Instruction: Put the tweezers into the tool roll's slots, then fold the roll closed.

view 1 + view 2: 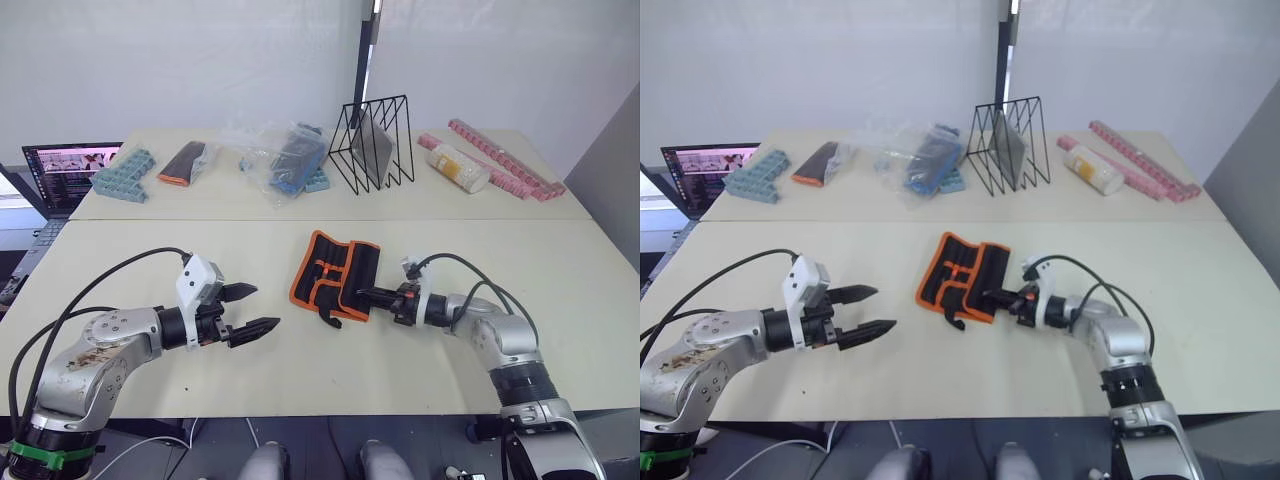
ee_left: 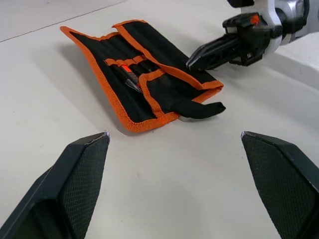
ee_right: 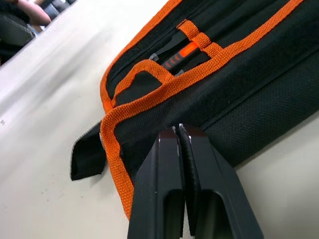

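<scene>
The tool roll (image 1: 335, 270), black fabric with orange edging, lies partly folded in the middle of the near table, its black strap (image 2: 199, 108) trailing off one corner. Dark tweezers (image 2: 130, 82) sit in the slots (image 3: 172, 50) under an orange band, beside an orange-marked tool. My right gripper (image 1: 360, 293) is shut, and its tips (image 3: 177, 128) touch the roll's right flap with nothing visible between them. My left gripper (image 1: 265, 306) hangs open just left of the roll, a short gap away, holding nothing.
On the far table stand a black wire rack (image 1: 372, 145), clear plastic bags (image 1: 285, 160), blue trays (image 1: 122, 175), an orange-tipped dark case (image 1: 185, 162), a bottle (image 1: 458, 167) and pink strips (image 1: 505, 160). A laptop (image 1: 65, 170) sits at far left.
</scene>
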`<state>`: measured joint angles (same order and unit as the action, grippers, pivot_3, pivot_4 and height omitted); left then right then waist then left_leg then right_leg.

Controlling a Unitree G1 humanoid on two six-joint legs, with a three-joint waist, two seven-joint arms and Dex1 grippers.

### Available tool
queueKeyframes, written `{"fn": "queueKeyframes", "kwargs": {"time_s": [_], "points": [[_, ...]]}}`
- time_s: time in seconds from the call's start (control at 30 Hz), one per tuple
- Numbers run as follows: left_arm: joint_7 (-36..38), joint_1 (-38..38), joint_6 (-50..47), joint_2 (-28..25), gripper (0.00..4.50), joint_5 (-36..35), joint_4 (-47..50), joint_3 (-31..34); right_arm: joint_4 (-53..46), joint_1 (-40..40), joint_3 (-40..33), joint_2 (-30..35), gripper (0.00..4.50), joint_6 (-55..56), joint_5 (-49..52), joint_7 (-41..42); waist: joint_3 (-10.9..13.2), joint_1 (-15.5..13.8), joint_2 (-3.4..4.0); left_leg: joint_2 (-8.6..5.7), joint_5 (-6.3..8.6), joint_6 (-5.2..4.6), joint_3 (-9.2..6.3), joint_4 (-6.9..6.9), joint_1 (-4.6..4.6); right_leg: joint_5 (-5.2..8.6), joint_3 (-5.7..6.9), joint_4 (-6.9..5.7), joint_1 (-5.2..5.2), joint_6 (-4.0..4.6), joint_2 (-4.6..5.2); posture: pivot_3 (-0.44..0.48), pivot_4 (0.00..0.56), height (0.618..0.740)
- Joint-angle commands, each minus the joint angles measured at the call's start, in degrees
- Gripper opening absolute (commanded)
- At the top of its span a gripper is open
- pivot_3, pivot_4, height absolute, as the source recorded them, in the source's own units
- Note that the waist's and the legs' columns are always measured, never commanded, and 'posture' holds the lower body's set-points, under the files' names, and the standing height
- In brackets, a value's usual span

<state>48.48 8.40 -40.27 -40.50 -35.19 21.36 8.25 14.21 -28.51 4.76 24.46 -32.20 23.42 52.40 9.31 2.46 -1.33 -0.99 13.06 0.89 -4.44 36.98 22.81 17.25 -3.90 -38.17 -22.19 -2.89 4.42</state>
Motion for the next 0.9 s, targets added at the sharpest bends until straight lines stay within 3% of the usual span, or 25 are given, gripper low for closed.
{"fn": "queueKeyframes", "kwargs": {"time_s": [0.03,0.5,0.63,0.9], "points": [[-3.12,1.91,-2.18,1.94,4.5,-1.47,-1.88,0.93,2.69,0.89,1.9,0.68,0.06,3.62,-4.83,-1.38,-0.01,0.0,-0.02,0.0,0.0,0.0,0.0,0.01,-0.03,0.0,0.0,-0.01,0.03,0.0,0.0,0.0,0.15,0.739],[-8.52,18.33,-10.03,13.99,4.5,-0.98,-22.74,-4.71,-4.31,2.75,5.4,1.87,0.06,6.39,-10.78,-2.88,-0.06,-0.11,-0.09,-0.05,-0.09,0.14,-0.05,0.09,-0.09,0.0,0.0,-0.27,0.04,0.0,0.0,0.0,0.15,0.739],[-8.01,20.79,-11.35,15.64,3.45,-0.19,-26.64,-5.92,-5.94,3.31,4.79,1.88,0.0,5.12,-10.23,-3.82,-0.06,-0.12,-0.1,-0.05,-0.09,0.15,-0.06,0.09,-0.07,0.0,0.01,-0.28,0.01,0.0,0.0,0.0,0.15,0.739],[-7.14,22.06,-13.53,15.88,0.72,-0.42,-28.84,-5.78,-7.89,4.31,3.98,2.07,0.0,3.43,-9.96,-4.98,-0.06,-0.26,-0.1,-0.07,-0.09,0.15,-0.07,0.09,-0.04,0.0,0.01,-0.27,0.0,0.0,0.01,0.0,0.15,0.739]]}}
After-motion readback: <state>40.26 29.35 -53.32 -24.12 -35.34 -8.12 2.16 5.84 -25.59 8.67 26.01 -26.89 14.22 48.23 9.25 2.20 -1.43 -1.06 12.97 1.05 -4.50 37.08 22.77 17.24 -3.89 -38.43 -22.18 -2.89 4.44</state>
